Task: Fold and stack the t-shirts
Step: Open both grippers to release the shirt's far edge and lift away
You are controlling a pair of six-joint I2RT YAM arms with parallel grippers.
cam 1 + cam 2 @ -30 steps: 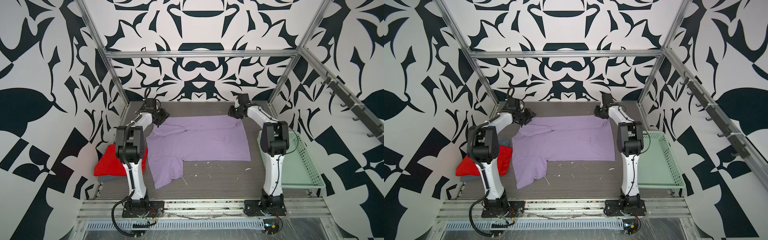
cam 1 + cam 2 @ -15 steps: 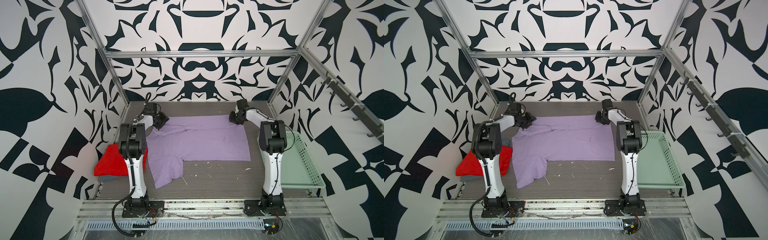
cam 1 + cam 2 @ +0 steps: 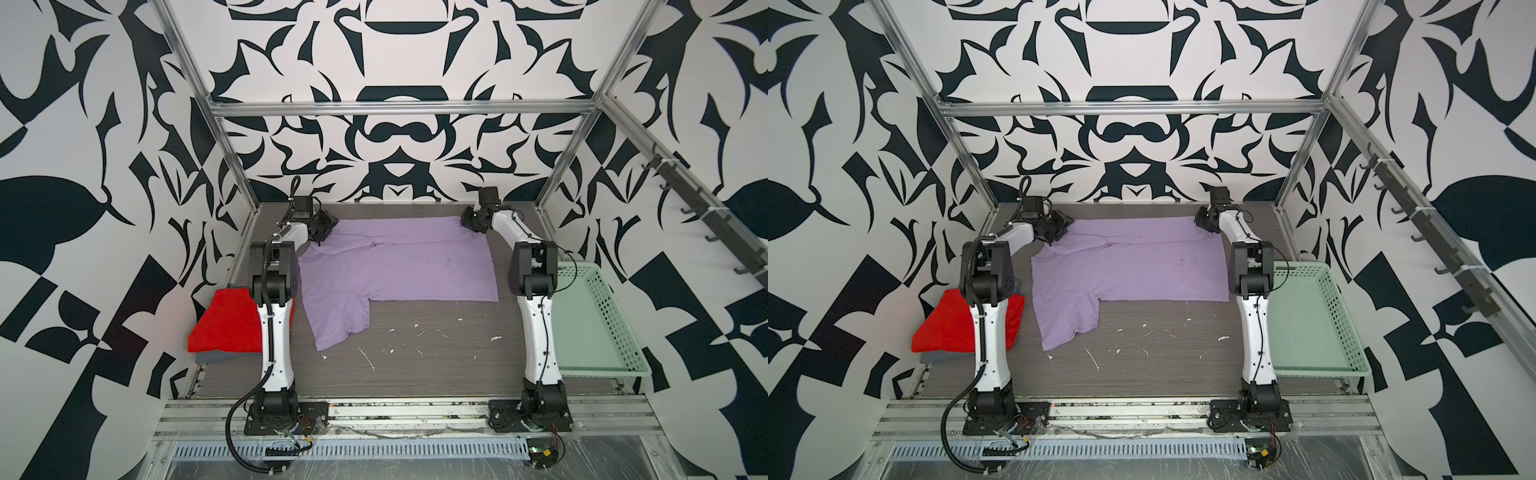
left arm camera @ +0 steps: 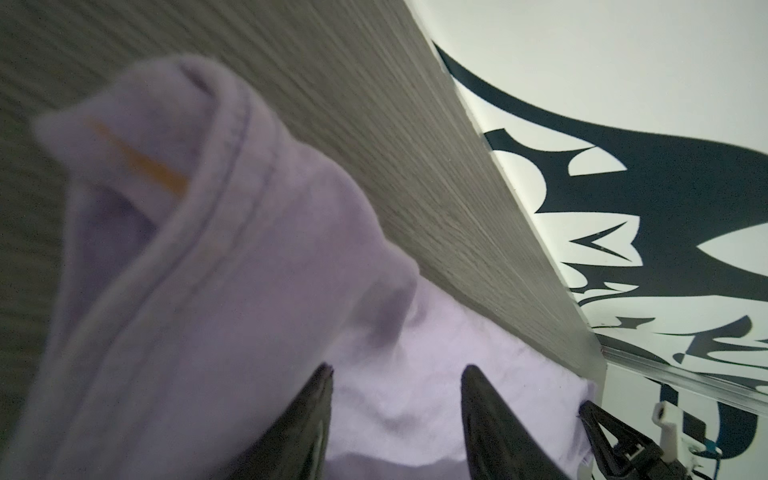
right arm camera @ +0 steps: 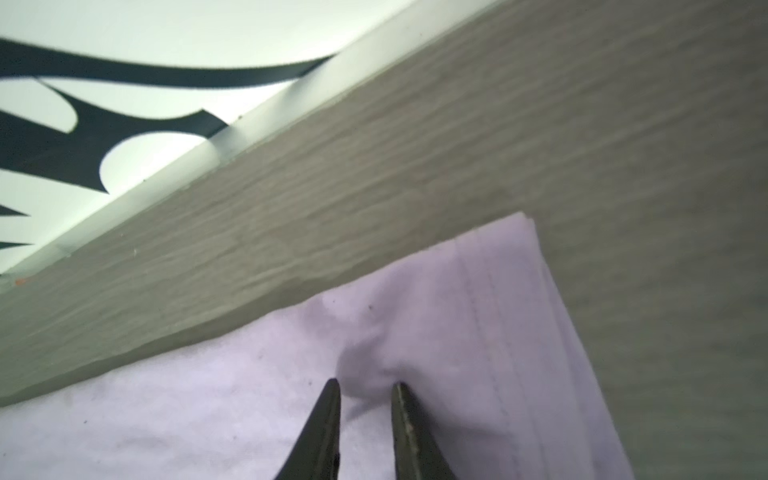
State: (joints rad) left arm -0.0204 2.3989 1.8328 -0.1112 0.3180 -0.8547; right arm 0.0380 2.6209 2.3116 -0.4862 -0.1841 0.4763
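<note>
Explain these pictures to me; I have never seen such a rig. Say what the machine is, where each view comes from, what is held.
Two white-and-black robot arms work over a grey wood-grain table, each ending in a two-fingered claw. Both top views look down on the whole scene; the two close-ups come from cameras on the wrists. A pale lavender cloth t-shirt lies spread in the middle. At the left, a folded bright red t-shirt sits on a grey-blue one; a mint-green perforated plastic basket stands at the right. Both claws are at the lavender shirt's far edge. The left claw is open over the cloth. The right claw shows a narrow gap with a pucker of cloth in it; whether it grips is unclear.
</note>
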